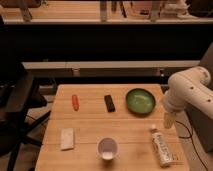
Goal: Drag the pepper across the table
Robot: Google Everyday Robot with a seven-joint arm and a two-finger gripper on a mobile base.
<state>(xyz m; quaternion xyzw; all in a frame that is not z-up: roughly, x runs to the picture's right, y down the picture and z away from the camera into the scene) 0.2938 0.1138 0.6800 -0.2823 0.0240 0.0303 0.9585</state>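
Observation:
The pepper (75,102) is a small red-orange one lying on the wooden table (90,125) near its far left. My gripper (169,120) hangs from the white arm (187,89) at the table's right edge, pointing down just to the right of the green bowl (140,100). It is far to the right of the pepper and holds nothing that I can see.
A black rectangular object (109,103) lies between the pepper and the bowl. A white cup (107,148) stands at the front middle, a white sponge (67,138) at the front left, and a bottle (161,149) lies at the front right. A dark chair (17,107) stands to the left.

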